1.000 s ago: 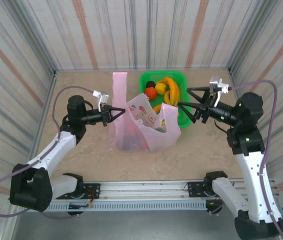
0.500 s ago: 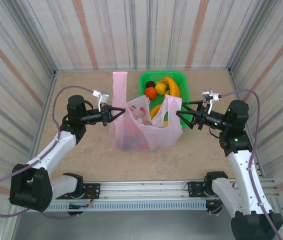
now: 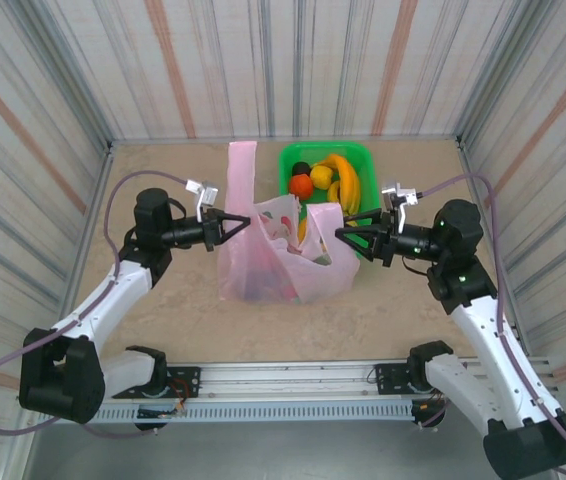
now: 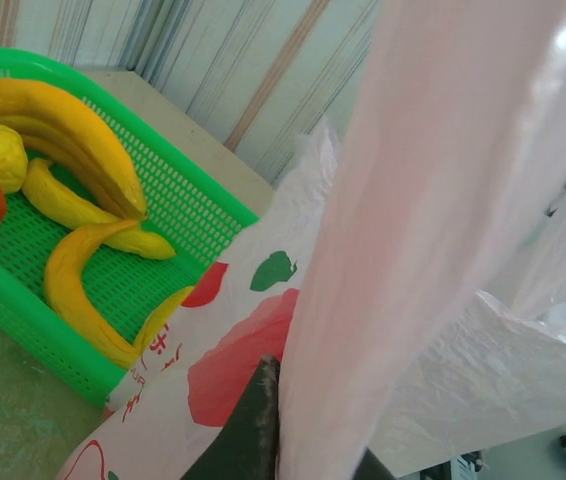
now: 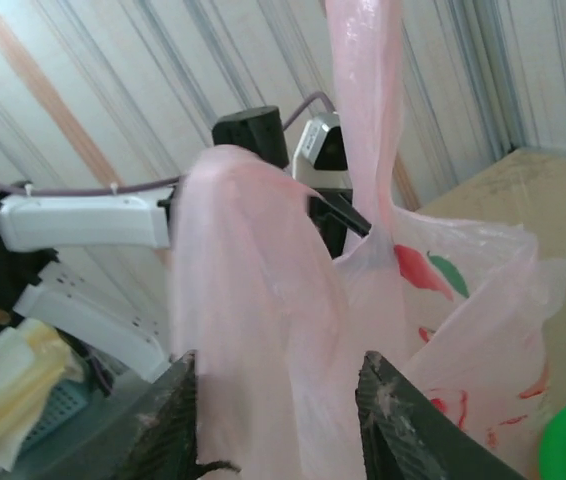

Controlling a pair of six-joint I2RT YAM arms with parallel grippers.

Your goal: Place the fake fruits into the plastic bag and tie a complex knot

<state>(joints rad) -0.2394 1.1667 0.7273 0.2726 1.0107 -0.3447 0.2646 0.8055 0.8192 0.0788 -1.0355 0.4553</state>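
Two plastic bag point(image 3: 285, 270) edges, left pincer point(image 3: 245, 223) pinching, right pincer point(image 3: 341, 233) astride

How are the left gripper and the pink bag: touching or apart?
Touching: left wrist view shows the left gripper shut on the plastic bag, film between its fingers.

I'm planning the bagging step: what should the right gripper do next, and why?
Probably close the right gripper on the bag: pink film hangs between its spread fingers, the left gripper pinches the other side, and the fruits lie in the basket.
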